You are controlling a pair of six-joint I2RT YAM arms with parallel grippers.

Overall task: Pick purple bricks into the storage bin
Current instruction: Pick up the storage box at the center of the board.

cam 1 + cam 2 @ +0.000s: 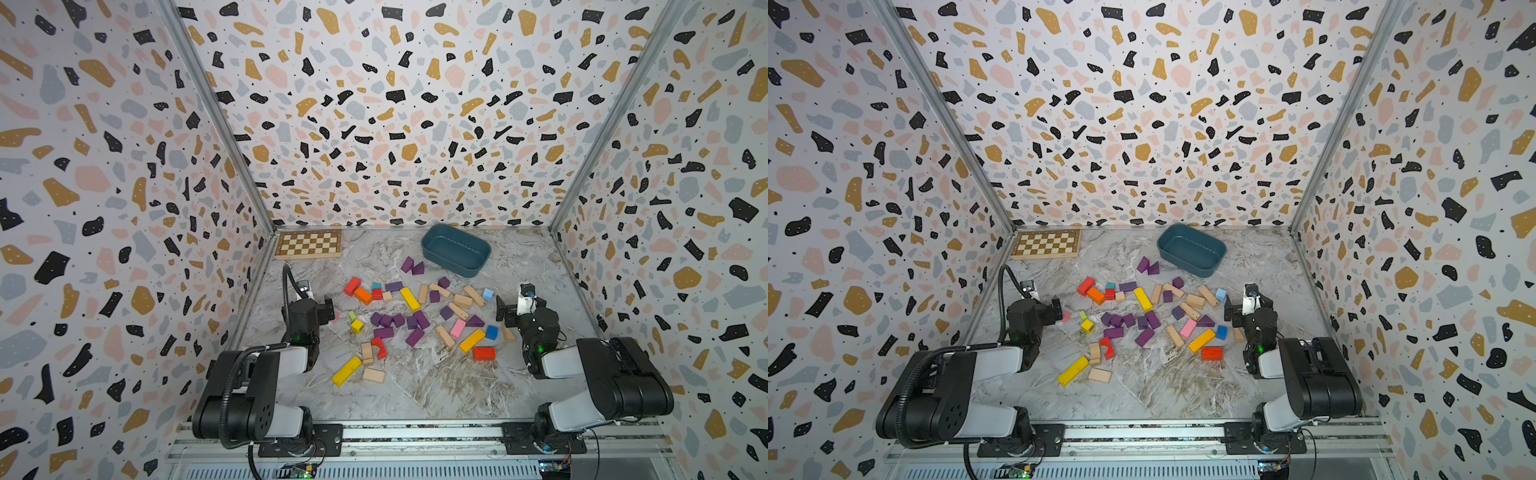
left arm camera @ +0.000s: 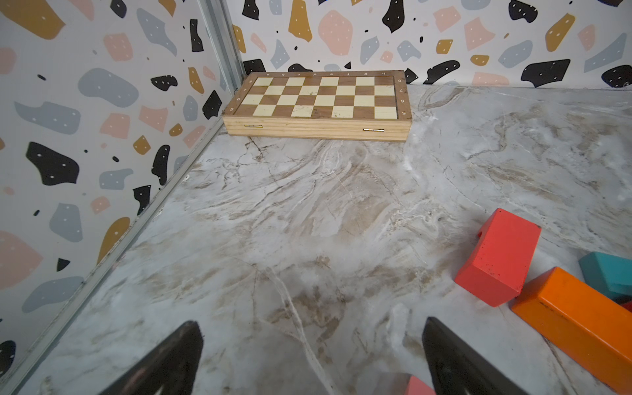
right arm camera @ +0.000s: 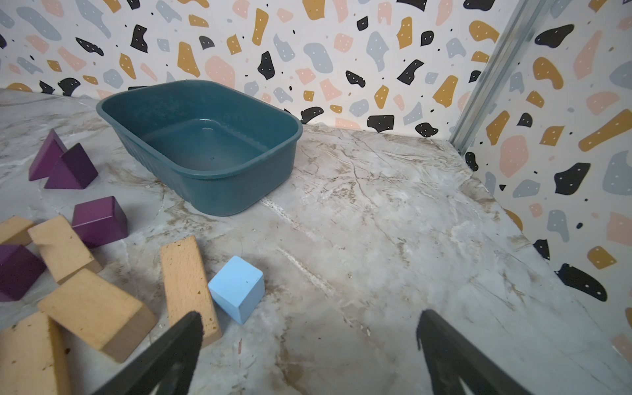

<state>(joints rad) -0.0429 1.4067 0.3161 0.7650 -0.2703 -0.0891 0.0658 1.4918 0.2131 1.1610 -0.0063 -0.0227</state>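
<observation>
The storage bin is smooth, slightly shiny plastic. The purple bricks are matt painted wood. The table has a marble look.

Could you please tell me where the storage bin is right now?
In both top views the storage bin sits by the back wall, right of centre, two purple wedges just to its left.

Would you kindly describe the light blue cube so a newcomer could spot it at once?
Start at the storage bin at the back and come toward the robot to the pile's right edge. The light blue cube lies there beside a tan bar, paler than the darker blue cube nearer the robot.
</observation>
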